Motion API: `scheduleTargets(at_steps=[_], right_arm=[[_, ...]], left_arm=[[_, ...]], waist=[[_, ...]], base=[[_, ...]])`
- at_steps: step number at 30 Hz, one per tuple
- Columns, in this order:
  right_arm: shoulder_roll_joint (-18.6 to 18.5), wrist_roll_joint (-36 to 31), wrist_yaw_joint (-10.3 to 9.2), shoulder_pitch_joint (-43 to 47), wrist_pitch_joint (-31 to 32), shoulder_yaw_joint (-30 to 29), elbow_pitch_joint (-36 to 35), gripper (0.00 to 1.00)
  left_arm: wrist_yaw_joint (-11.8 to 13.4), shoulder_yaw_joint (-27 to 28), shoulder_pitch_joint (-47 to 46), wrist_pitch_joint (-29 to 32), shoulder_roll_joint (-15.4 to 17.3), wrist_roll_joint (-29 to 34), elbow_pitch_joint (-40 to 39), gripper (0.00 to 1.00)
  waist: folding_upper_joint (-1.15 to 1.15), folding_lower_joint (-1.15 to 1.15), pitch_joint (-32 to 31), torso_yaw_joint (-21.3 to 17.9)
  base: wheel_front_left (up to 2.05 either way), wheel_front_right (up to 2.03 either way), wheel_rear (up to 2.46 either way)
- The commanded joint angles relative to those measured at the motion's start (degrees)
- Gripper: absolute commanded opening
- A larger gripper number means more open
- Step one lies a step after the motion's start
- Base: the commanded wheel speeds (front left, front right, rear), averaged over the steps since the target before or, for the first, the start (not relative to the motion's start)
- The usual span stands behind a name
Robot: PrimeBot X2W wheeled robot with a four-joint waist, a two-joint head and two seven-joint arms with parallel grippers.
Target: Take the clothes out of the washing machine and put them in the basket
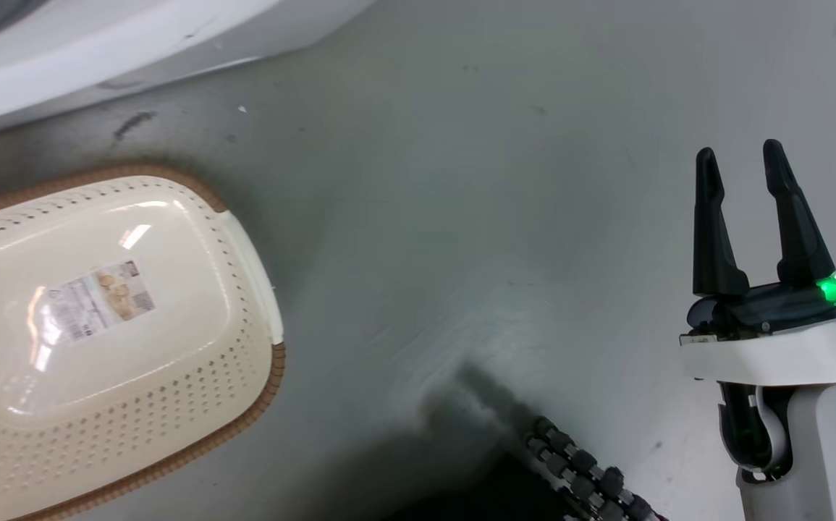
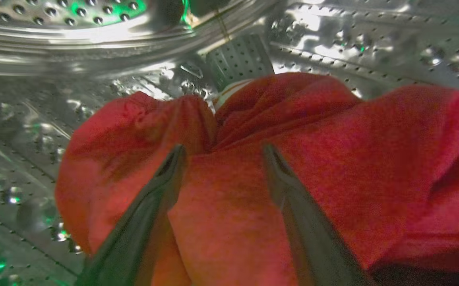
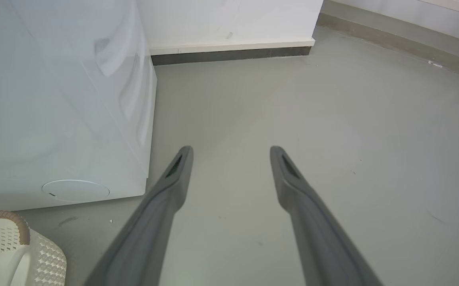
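In the left wrist view my left gripper (image 2: pixel 223 153) is open inside the washing machine's steel drum (image 2: pixel 94 71), its two fingers spread against the bunched red clothes (image 2: pixel 332 159). A sliver of white shows behind the red folds. The cream basket (image 1: pixel 229 217) with its brown rim sits on the floor at the left of the head view, with only a label on its bottom; a corner of the basket (image 3: pixel 18 254) shows in the right wrist view. My right gripper (image 1: pixel 740 163) hangs open over bare floor, holding nothing. The washing machine (image 3: pixel 54 99) stands left of it.
Grey floor (image 1: pixel 461 181) stretches between the basket and my right gripper. A ribbed black cable (image 1: pixel 584 470) lies at the bottom of the head view. A white wall with a dark skirting (image 3: pixel 229 53) runs behind the machine.
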Motion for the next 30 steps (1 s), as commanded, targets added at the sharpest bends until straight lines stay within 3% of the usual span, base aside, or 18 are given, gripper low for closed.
scheduleTargets(at_steps=[1, 17, 18, 19, 20, 30], right_arm=[[0.15, 0.26, -0.06, -0.65, -0.14, 0.29, -0.29, 1.0], [0.13, 1.13, -0.06, 1.99, -0.14, 0.85, -1.94, 1.0], [0.13, 1.04, -0.06, 2.03, -0.14, 0.6, -1.95, 1.0], [0.13, 1.02, -0.06, 2.01, -0.14, 0.41, -1.99, 1.0], [0.13, 0.93, -0.06, 1.91, -0.14, 0.26, -2.0, 1.0], [0.12, 0.06, -0.06, -0.47, -0.14, -0.52, -1.68, 1.0]], left_arm=[[0.13, -0.24, -0.7, 0.69, 0.35, 0.08, 0.72, 1.0], [2.22, -0.84, -3.4, 1.67, 0.33, 0.2, 7.84, 1.0], [2.15, -0.97, -3.64, 1.81, 0.24, 0.24, 8.2, 0.87], [2.04, -1.1, -3.83, 2.1, 0.08, 0.18, 8.6, 0.21], [1.8, -1.44, -3.89, 2.05, 0.0, 0.27, 8.68, 0.0], [1.3, -1.82, -4.77, -5.09, -0.93, -0.27, 9.77, 0.0]], waist=[[0.0, -0.01, 1.71, -1.62], [0.0, -0.01, 3.93, -2.18], [0.0, -0.01, 3.98, -2.13], [0.0, -0.01, 4.05, -2.05], [0.0, -0.01, 4.11, -1.97], [0.0, -0.01, 3.26, -0.94]], base=[[0.0, 0.0, 0.0], [0.0, 0.0, 0.0], [0.0, 0.0, 0.0], [0.0, 0.0, 0.0], [0.0, 0.0, 0.0], [0.0, 0.0, 0.0]])
